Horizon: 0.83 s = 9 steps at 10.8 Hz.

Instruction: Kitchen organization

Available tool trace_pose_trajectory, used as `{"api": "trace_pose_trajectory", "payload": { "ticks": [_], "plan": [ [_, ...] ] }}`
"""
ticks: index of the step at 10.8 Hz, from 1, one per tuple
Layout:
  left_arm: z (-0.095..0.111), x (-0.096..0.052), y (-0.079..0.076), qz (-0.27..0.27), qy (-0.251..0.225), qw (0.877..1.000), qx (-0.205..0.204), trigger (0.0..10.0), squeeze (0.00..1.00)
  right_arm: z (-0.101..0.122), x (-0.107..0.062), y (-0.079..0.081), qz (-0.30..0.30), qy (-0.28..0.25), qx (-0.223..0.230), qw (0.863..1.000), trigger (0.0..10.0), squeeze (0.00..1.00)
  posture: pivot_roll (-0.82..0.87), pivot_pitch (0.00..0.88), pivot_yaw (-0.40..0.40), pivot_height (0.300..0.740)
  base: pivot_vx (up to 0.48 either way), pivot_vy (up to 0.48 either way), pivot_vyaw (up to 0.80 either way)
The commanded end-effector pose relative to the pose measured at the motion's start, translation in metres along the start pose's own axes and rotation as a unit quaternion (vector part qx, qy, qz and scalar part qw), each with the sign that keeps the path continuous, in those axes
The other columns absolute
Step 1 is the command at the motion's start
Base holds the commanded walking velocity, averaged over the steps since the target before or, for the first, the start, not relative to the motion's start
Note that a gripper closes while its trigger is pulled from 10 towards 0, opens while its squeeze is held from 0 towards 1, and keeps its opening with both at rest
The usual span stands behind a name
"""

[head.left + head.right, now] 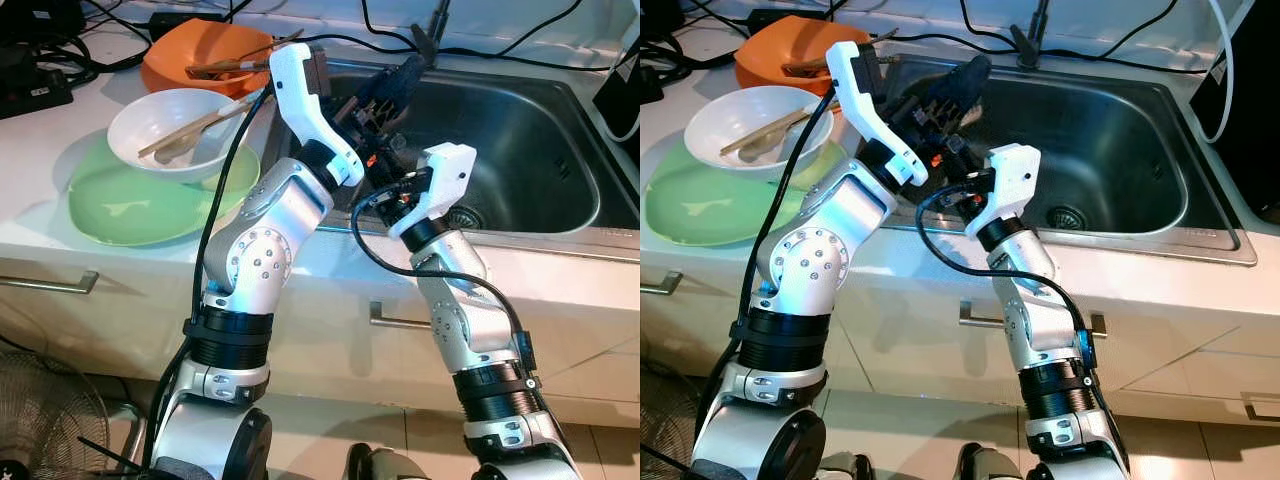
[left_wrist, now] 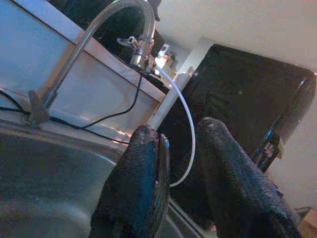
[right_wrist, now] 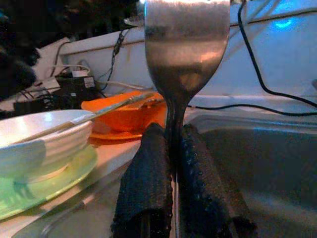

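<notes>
My right gripper [image 3: 173, 131] is shut on the neck of a metal utensil [image 3: 185, 49], whose broad head stands upright above the fingertips. It hovers over the left part of the steel sink [image 1: 520, 150]. My left gripper [image 1: 400, 80] reaches in over the sink's left rim, just above the right one. Its fingers [image 2: 228, 163] stand apart, so it is open. A thin metal edge [image 2: 162, 173], apparently the same utensil seen edge-on, lies against the inside of one finger.
On the counter left of the sink are a white bowl [image 1: 165, 125] with wooden utensils on a green plate [image 1: 120, 205], and an orange bowl [image 1: 200, 50] behind. A faucet [image 2: 99, 25], cables and a black appliance [image 2: 247, 89] line the sink's back and right.
</notes>
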<state>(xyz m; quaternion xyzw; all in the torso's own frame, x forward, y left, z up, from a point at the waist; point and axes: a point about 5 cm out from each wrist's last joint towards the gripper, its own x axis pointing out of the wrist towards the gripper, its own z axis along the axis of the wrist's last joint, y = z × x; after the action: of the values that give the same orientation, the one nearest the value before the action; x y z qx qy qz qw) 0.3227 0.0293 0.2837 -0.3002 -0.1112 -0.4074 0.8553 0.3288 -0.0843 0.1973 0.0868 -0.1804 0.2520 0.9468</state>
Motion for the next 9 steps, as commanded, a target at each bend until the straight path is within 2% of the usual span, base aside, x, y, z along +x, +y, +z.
{"api": "trace_pose_trajectory", "payload": {
  "ticks": [1, 8, 9],
  "plan": [
    [-0.005, 0.004, -0.013, -0.017, -0.011, 0.999, -0.03, 10.0, 1.0, 0.006, 0.002, -0.009, -0.018, -0.012, -0.008, 1.0, 0.0, 0.0, 0.06, 0.146, -0.025, 0.74, 0.0, 0.0, 0.0],
    [-0.004, 0.0, -0.01, -0.015, -0.009, 1.0, -0.024, 10.0, 1.0, 0.015, 0.005, -0.053, -0.097, -0.017, -0.032, 0.995, 0.0, 0.0, 0.06, 0.145, -0.026, 0.74, 0.0, 0.0, 0.0],
    [-0.007, -0.001, -0.003, 0.012, 0.001, 1.0, -0.005, 10.0, 0.51, 0.014, 0.005, -0.064, -0.118, -0.004, -0.052, 0.992, 0.0, 0.0, 0.06, 0.144, -0.024, 0.74, 0.0, 0.0, 0.0]
  ]
}}
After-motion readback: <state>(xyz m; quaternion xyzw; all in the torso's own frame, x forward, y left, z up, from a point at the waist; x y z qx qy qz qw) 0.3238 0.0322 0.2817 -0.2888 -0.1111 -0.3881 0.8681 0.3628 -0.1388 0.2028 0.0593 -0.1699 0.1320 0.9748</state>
